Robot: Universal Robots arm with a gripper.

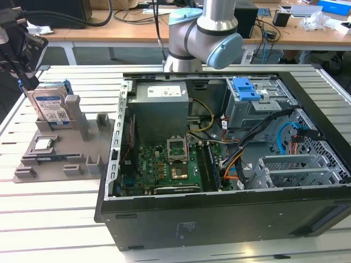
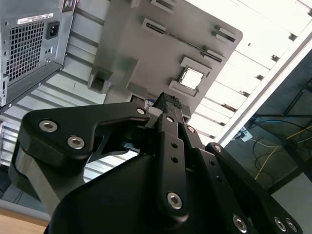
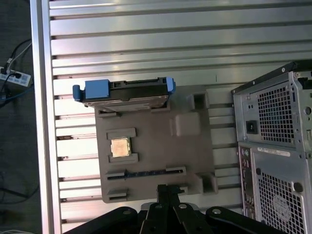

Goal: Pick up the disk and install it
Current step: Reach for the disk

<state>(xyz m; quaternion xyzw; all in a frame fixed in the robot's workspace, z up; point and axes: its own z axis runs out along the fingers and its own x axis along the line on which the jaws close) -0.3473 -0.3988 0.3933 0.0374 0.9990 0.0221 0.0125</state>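
The disk (image 1: 49,107) stands on edge in a slot at the far end of a grey holder plate (image 1: 60,164), which lies on the slatted aluminium table (image 1: 55,219) at the exterior view's left. It sits well apart from the open computer case (image 1: 219,224). Its white-and-blue label faces the exterior camera, and the blue carrier frames its ends. In the first wrist view the disk (image 3: 127,93) shows from above, edge-on. A small square CPU chip (image 1: 44,144) lies flat in a recess of the plate, nearer the camera than the disk.

The gripper (image 1: 30,82) hangs at the disk's upper corner on the exterior view's left, with nothing in its grasp. I cannot tell whether it touches the disk. In the first wrist view its fingers (image 3: 164,195) are pressed together.

Inside the case are a green motherboard (image 1: 164,164) and a grey drive cage with a blue latch (image 1: 245,89).
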